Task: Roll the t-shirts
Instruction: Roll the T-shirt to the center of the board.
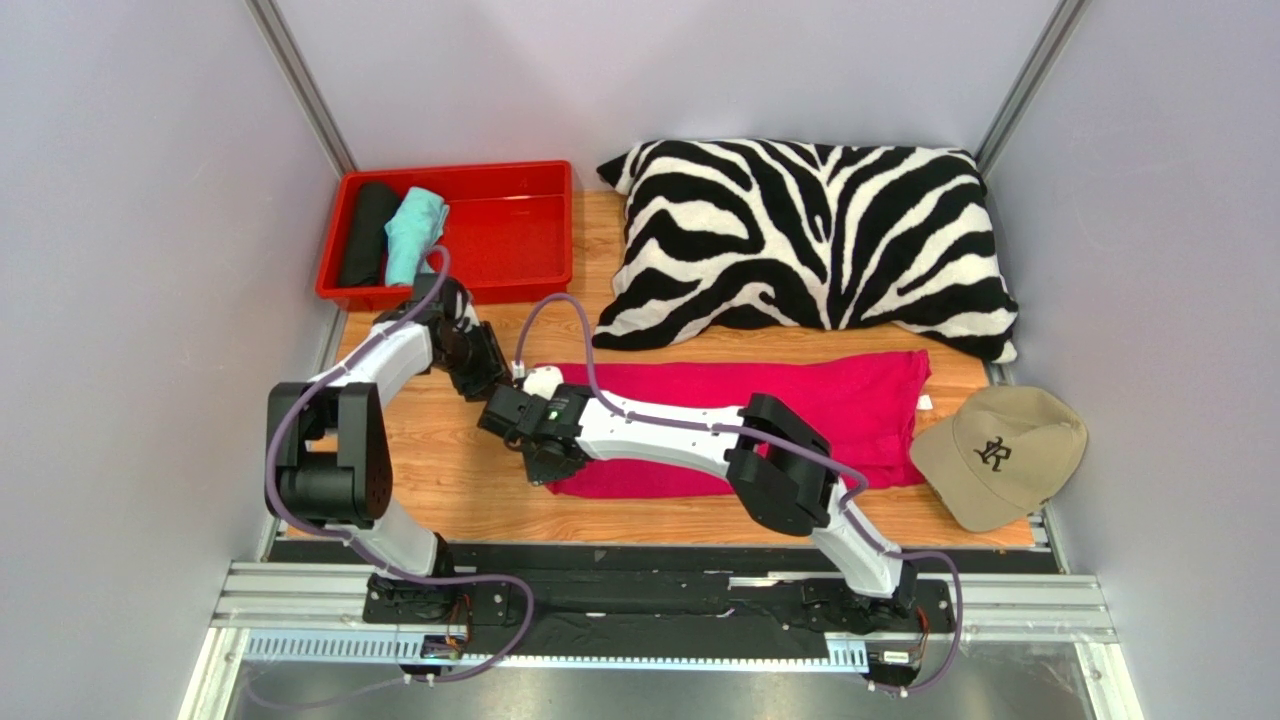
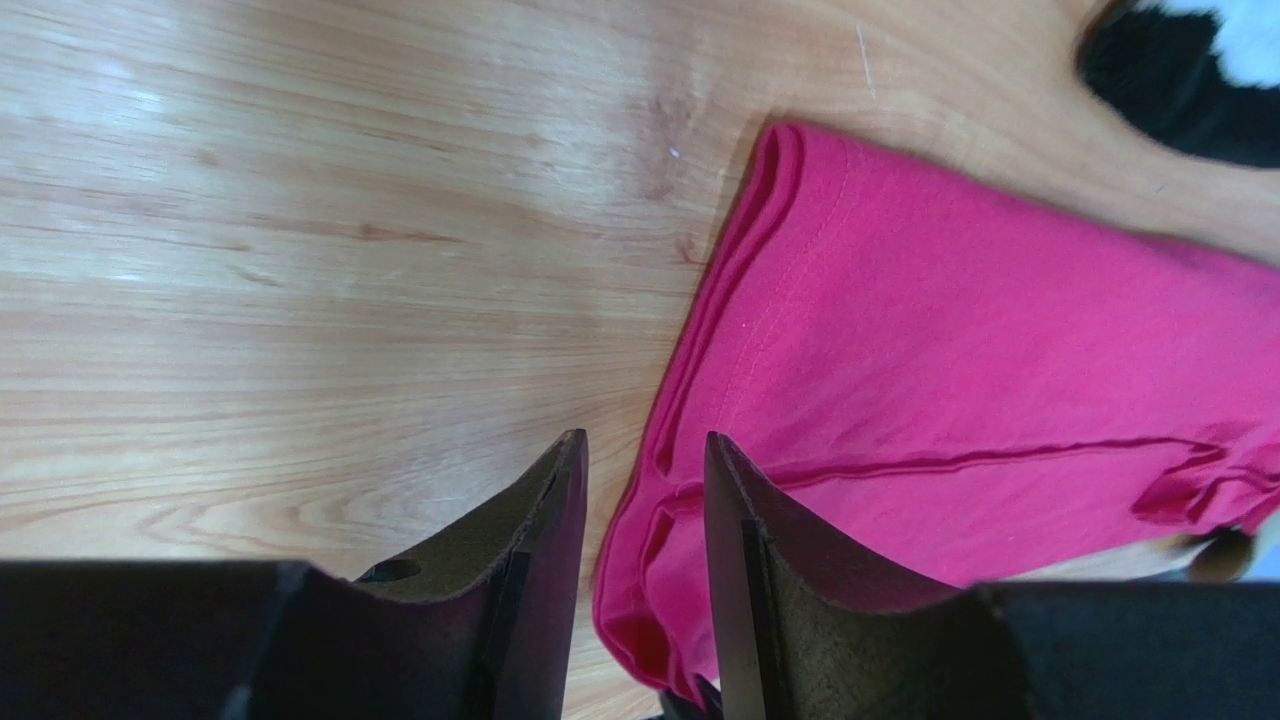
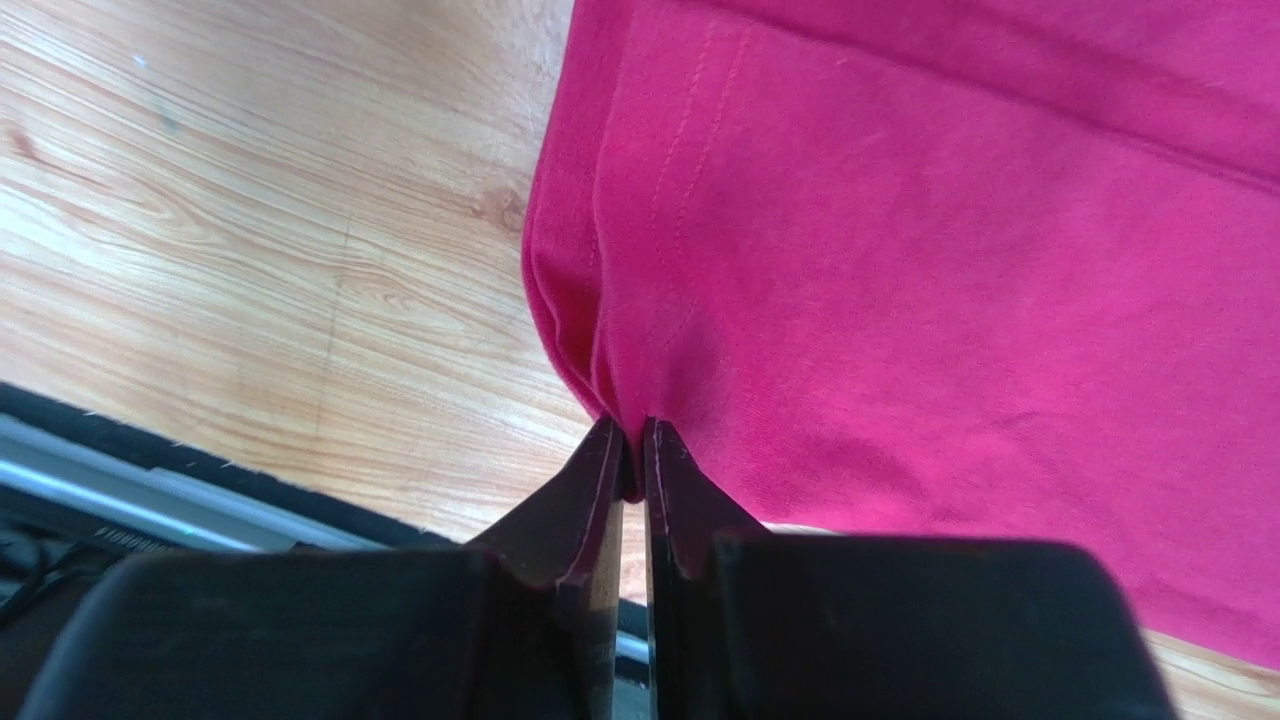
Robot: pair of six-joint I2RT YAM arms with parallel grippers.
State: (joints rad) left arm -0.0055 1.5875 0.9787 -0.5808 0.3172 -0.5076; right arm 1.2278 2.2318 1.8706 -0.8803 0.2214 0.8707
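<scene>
This pink t-shirt (image 1: 872,398) could roll crooked from here. My right pincer (image 3: 633,450) is pinched shut on only a thin bit of its left end, so layers may slip out. My left pincer (image 2: 643,495) is open above that same end, holding nothing. Shirt's a long folded band across the middle of the tabletop (image 1: 451,480), running toward the right edge, soft, stitched hem showing.

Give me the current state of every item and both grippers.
pink t-shirt: folded into a long strip, flat on the table, not rolled
black roll: rolled, in the tray
teal roll: rolled, in the tray beside the black one
red tray: holds two rolls
left gripper: open, at the shirt's end
right gripper: pinched shut on the shirt's edge
cap: upright
pillow: lying flat
</scene>
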